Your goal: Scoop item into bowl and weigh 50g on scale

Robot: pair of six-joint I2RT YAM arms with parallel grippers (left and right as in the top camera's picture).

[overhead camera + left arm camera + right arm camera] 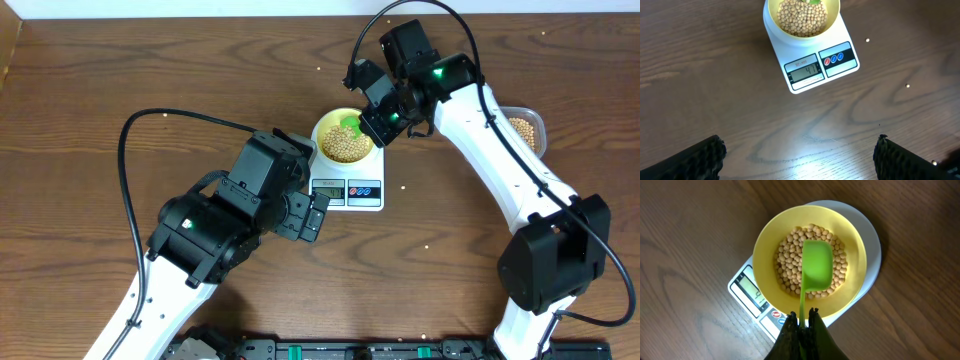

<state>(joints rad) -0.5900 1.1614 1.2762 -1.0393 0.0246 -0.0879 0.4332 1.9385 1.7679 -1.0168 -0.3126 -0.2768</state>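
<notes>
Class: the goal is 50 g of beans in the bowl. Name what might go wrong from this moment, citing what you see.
1. Overshoot: the scale seems to read 47 on its display, so another full load from the green scoop would likely pass 50.
2. False reading: the right gripper holds the scoop just over the beans in the bowl; pressing on either would add weight.
3. Spills: stray beans lie on the table.
</notes>
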